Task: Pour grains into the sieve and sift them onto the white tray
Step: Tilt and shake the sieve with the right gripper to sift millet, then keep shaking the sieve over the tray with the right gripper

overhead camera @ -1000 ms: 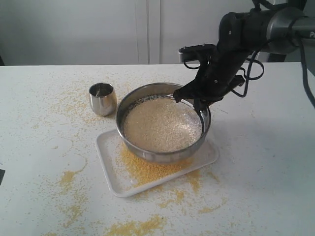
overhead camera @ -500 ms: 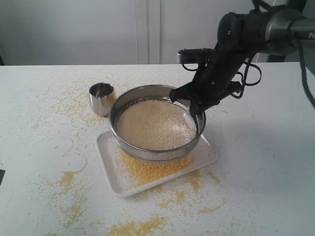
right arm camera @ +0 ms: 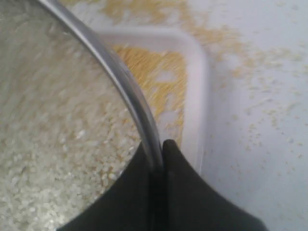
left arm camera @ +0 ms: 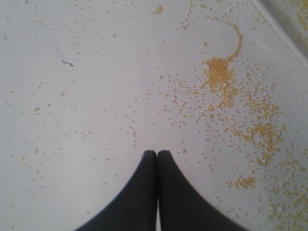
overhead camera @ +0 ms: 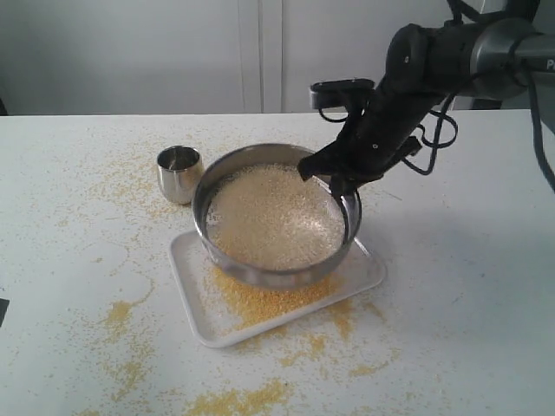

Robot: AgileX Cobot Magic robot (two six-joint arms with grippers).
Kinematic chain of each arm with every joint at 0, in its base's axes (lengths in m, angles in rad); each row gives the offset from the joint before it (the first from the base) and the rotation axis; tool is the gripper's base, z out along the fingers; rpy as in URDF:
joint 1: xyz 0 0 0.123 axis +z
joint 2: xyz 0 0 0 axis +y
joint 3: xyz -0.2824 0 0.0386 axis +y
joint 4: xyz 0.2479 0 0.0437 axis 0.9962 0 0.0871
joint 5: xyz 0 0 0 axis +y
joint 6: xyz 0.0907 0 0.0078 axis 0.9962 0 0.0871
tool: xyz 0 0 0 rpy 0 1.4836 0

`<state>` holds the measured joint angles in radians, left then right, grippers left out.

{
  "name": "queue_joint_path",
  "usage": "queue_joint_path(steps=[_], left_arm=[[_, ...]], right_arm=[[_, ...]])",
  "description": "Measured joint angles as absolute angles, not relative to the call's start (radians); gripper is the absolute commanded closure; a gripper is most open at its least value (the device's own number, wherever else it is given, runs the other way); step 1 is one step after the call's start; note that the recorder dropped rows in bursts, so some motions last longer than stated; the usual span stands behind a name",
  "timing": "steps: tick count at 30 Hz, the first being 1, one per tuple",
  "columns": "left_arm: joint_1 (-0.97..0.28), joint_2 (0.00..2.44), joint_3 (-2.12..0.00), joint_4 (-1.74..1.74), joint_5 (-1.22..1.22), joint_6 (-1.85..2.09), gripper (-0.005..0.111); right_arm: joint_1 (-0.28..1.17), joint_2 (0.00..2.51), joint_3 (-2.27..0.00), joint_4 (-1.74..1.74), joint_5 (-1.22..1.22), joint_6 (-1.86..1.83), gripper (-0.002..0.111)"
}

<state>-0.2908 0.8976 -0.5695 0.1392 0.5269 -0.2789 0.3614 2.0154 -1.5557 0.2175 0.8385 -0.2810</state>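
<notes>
The round steel sieve hangs tilted over the white tray, its mesh covered with pale coarse grains. My right gripper is shut on the sieve's wall at the right side; in the right wrist view the rim runs between the fingertips of that gripper. Fine yellow meal lies on the tray under the sieve, and the tray's corner shows beside the rim. My left gripper is shut on nothing above the table, out of the exterior view.
A small steel cup stands upright just left of the sieve. Yellow meal is scattered over the white table around the tray, with patches near the left gripper. The right arm reaches in from the upper right.
The sieve has shifted left and back and its tilt has changed while the right gripper keeps hold of its wall. The grains inside have slid about.
</notes>
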Motion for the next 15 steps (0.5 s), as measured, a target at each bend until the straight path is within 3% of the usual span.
queue_joint_path(steps=[1,4,7,9,13,15], left_arm=[[-0.291,0.898,-0.57,0.139,0.527,-0.279,0.107],[-0.291,0.898,-0.57,0.139,0.527,-0.279,0.107],[-0.291,0.898,-0.57,0.139,0.527,-0.279,0.107],[-0.291,0.898,-0.57,0.139,0.527,-0.279,0.107],[-0.291,0.898,-0.57,0.139,0.527,-0.279,0.107],[-0.291,0.898,-0.57,0.139,0.527,-0.279,0.107]], right_arm=[[0.369,2.015,-1.558,0.211,0.87,-0.356,0.108],[0.377,2.022,-1.546,0.086,0.869,-0.023,0.108],[0.413,2.014,-1.546,0.173,0.902,-0.321,0.108],[0.413,2.014,-1.54,0.068,0.848,0.035,0.108],[0.425,2.01,-1.542,0.113,0.858,-0.284,0.108],[0.426,2.014,-1.535,0.071,0.856,-0.059,0.108]])
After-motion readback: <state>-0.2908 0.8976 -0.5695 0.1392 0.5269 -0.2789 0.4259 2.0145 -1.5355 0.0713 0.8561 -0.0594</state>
